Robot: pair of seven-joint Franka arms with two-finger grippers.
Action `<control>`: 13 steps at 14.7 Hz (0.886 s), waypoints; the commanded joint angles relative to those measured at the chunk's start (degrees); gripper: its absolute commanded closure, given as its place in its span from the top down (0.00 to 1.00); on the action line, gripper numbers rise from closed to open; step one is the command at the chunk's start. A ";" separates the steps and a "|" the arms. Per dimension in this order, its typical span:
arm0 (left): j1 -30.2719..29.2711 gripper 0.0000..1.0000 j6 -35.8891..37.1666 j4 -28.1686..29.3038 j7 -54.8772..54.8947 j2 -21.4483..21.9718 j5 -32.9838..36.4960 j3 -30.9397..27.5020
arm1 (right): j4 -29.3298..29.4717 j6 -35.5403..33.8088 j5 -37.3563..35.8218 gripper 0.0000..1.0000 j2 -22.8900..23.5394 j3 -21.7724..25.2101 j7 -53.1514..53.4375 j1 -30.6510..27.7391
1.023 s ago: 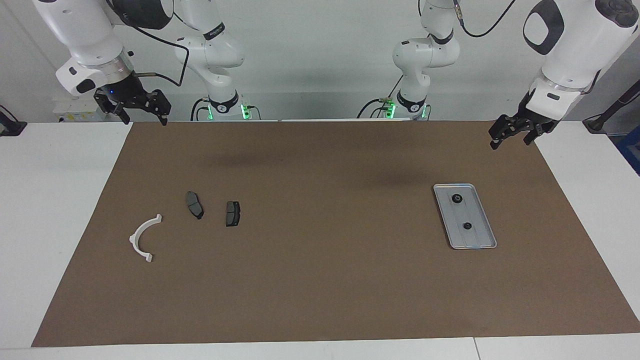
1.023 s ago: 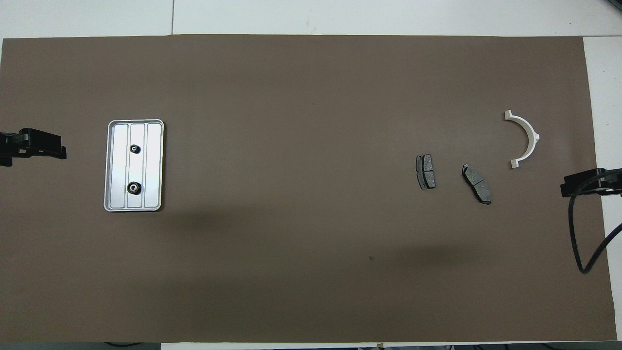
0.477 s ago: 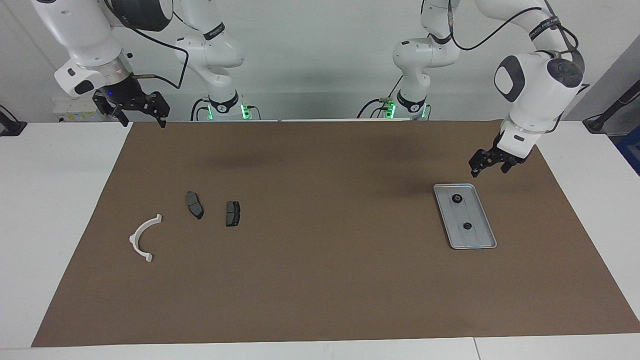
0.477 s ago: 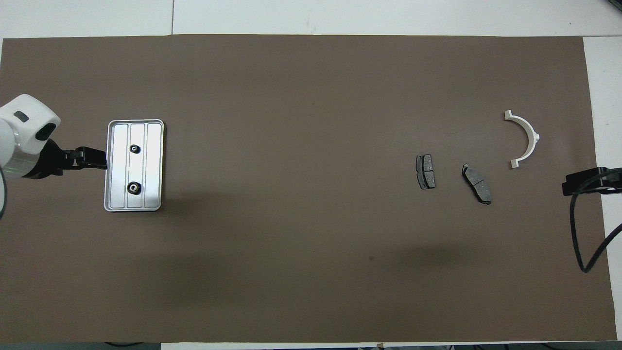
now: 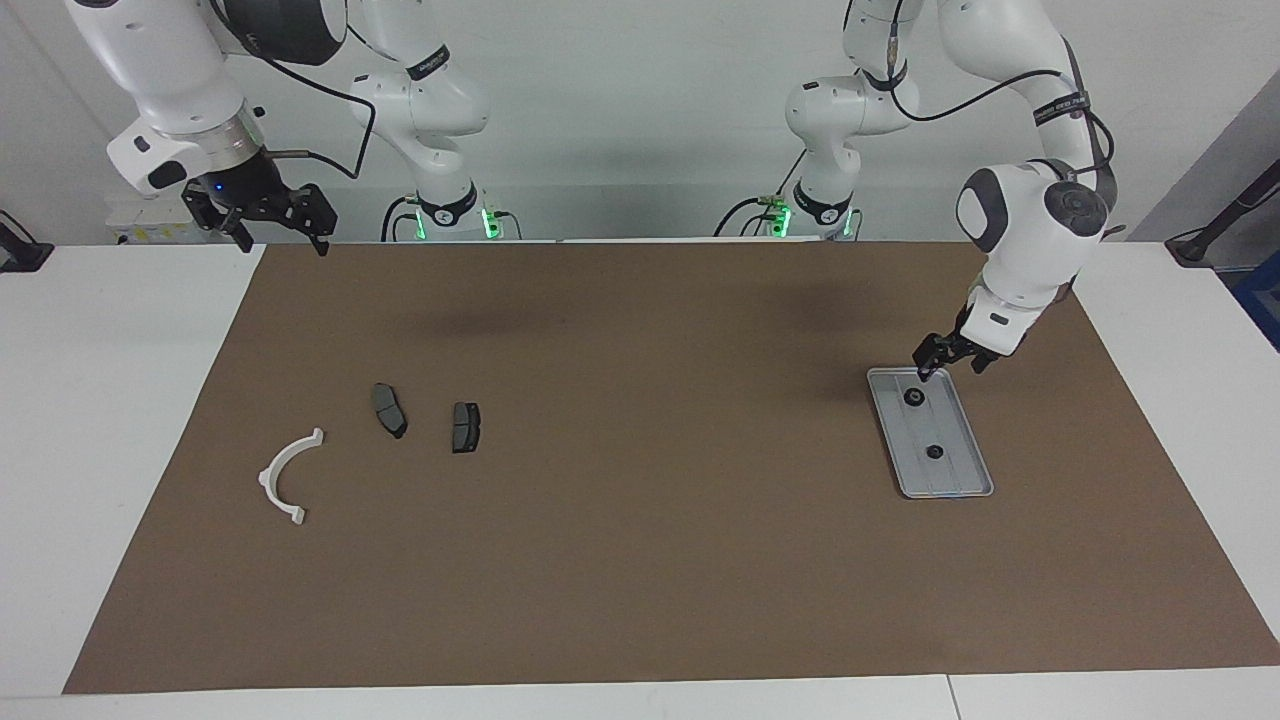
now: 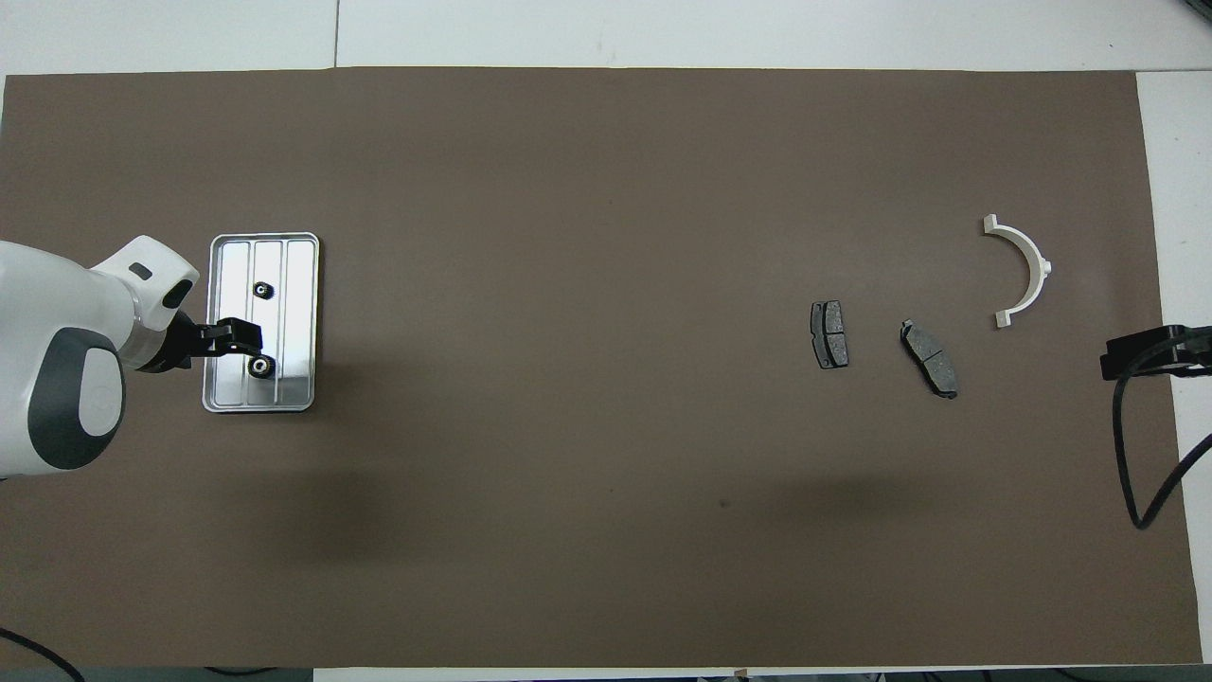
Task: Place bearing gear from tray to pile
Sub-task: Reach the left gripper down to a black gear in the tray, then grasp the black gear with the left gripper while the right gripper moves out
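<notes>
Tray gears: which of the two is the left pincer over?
The bearing gear nearer the robots. The left pincer hangs above that end of the tray; the other gear sits farther along, uncovered.

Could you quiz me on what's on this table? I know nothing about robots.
1. How many gears lie in the tray?
2. True or false: the right gripper is over the tray.
3. Which part of the pile lies closest to the right arm's end of the table: the white bracket or a dark pad?
Key: 1. Two. 2. False; the left gripper is. 3. The white bracket.
</notes>
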State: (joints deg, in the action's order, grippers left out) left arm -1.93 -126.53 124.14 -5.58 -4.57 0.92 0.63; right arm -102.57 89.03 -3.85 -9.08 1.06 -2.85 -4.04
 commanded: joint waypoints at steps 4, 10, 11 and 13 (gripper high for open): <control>0.08 0.90 -3.98 0.75 -2.68 -3.77 0.75 0.34 | -4.73 5.18 0.25 1.00 -0.77 0.00 -2.34 -1.32; 0.08 0.82 -4.87 0.75 -2.51 -5.45 0.75 0.43 | -8.59 11.14 0.33 1.00 -0.06 0.00 -1.73 -1.05; 0.08 0.81 -4.87 0.75 -2.51 -5.45 0.75 0.43 | -10.43 14.38 0.33 1.00 -0.06 0.00 -1.90 -1.05; 0.08 0.80 -4.95 0.75 -2.51 -5.97 0.75 0.43 | -13.17 18.71 0.33 1.00 0.64 0.00 -2.16 -1.05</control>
State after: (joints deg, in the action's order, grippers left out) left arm -1.89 -129.95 124.20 -7.04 -10.13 0.92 1.00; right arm -111.91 103.34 -3.83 -8.26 1.32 -2.88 -4.36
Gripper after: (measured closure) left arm 0.198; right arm 0.000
